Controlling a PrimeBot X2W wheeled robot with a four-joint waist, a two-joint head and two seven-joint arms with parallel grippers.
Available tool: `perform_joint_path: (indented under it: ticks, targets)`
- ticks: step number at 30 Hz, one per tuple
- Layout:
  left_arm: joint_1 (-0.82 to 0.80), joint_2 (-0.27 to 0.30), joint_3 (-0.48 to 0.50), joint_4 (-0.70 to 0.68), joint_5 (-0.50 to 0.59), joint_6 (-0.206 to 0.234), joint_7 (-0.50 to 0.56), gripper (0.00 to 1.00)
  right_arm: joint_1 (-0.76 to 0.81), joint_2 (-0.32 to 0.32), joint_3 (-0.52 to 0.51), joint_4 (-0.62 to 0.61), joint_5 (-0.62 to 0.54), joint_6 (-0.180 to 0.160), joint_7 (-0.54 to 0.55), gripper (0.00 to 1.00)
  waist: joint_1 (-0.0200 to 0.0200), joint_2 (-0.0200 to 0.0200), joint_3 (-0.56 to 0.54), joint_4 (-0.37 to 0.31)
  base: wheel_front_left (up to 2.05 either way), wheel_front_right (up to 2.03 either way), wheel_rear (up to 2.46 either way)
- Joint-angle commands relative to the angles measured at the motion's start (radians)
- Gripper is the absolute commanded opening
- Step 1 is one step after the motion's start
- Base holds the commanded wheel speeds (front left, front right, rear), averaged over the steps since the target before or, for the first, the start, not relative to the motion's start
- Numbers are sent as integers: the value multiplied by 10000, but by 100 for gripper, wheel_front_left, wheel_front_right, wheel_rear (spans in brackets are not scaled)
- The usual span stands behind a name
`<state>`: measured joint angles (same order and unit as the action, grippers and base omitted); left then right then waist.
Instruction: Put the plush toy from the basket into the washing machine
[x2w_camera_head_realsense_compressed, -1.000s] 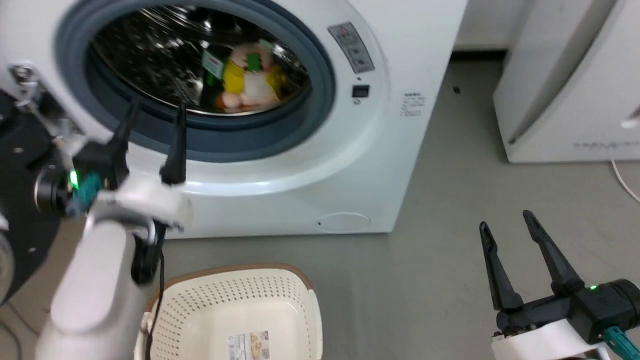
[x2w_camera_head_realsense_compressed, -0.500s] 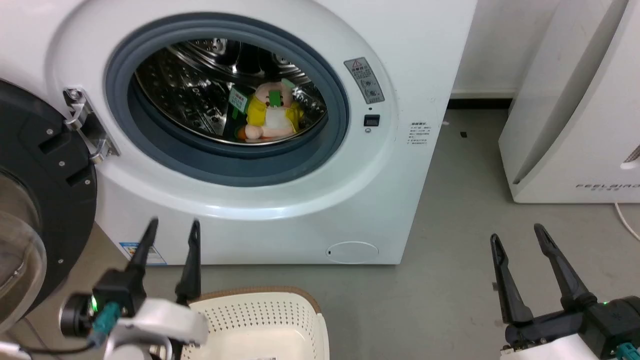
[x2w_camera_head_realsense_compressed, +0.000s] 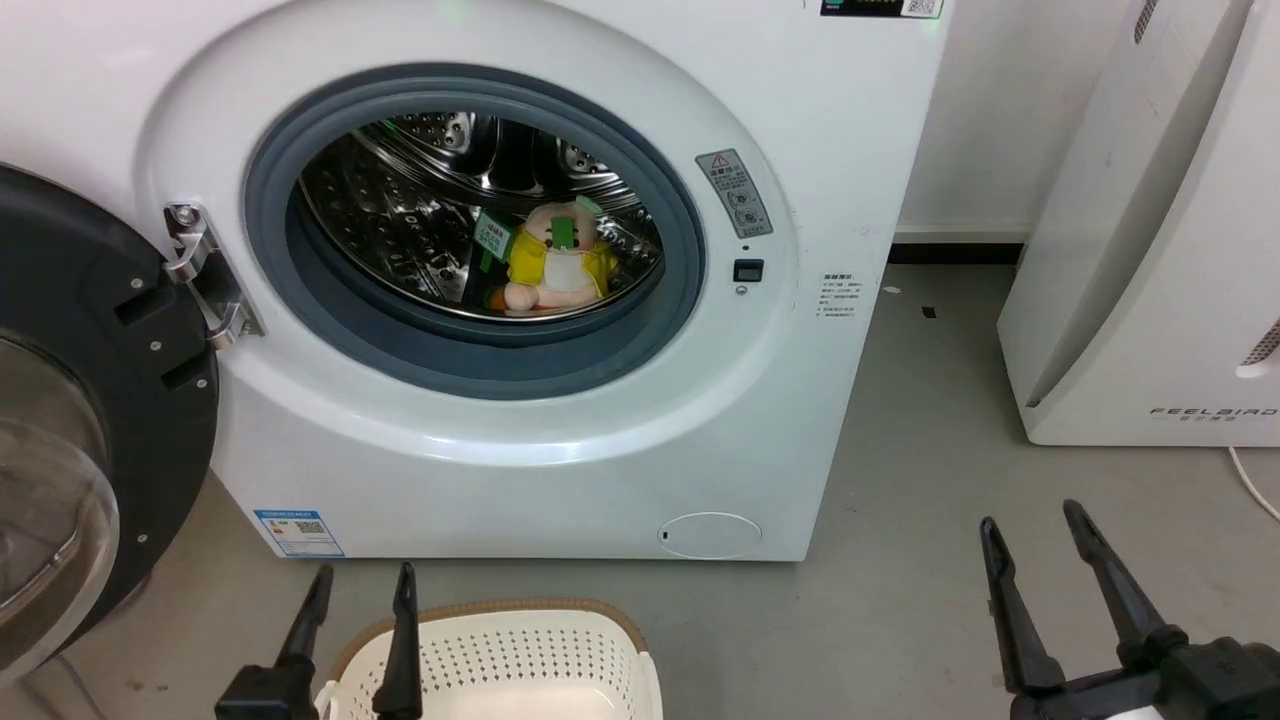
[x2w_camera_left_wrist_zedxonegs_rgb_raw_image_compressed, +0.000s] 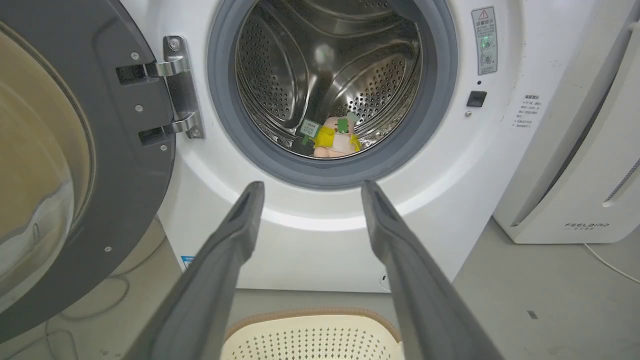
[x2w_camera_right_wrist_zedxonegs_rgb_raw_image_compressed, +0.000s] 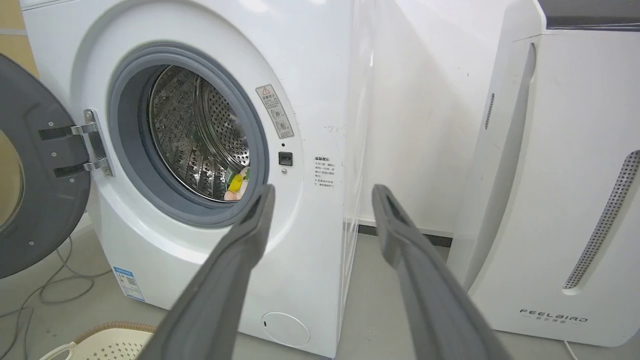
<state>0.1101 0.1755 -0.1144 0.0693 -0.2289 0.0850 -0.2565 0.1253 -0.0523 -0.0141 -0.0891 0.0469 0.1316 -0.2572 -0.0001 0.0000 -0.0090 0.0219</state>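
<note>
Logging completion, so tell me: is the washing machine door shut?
No, the door stands swung open, beside the port of the washing machine.

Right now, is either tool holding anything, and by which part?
Nothing is held. The left tool and the right tool are open and empty; the plush toy lies inside the washing machine.

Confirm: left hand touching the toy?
Apart. Left wrist view: the toy lies inside the drum, well past the open left hand, with clear space between them.
</note>
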Motion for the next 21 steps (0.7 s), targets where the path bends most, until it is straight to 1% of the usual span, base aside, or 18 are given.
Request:
perform_joint_path:
  ticks: [1, 7, 12, 13, 21]
  targets:
    - [131, -52, 37, -25, 90, -33, -53, 100, 178, 20, 11, 49, 74, -9, -46, 100, 1, 0, -11, 14, 0, 0, 0]
    - [200, -354, 355, 42, 289, -134, -53, 100, 201, 20, 40, 129, 61, -9, -46, 100, 1, 0, -52, 100, 0, 0, 0]
    - [153, -511, 481, 174, 371, -402, -53, 100, 186, 20, 82, 135, 53, -9, -46, 100, 1, 0, -65, 188, 0, 0, 0]
    - [125, -489, 460, 176, 346, -412, 1, 0, 94, 0, 71, 131, 0, 0, 1, 0, 1, 0, -64, 191, 0, 0, 0]
    - [85, -510, 449, 159, 409, -423, 101, 0, 45, 1, 66, 155, -21, 0, 89, 0, 1, 0, -59, 179, 0, 0, 0]
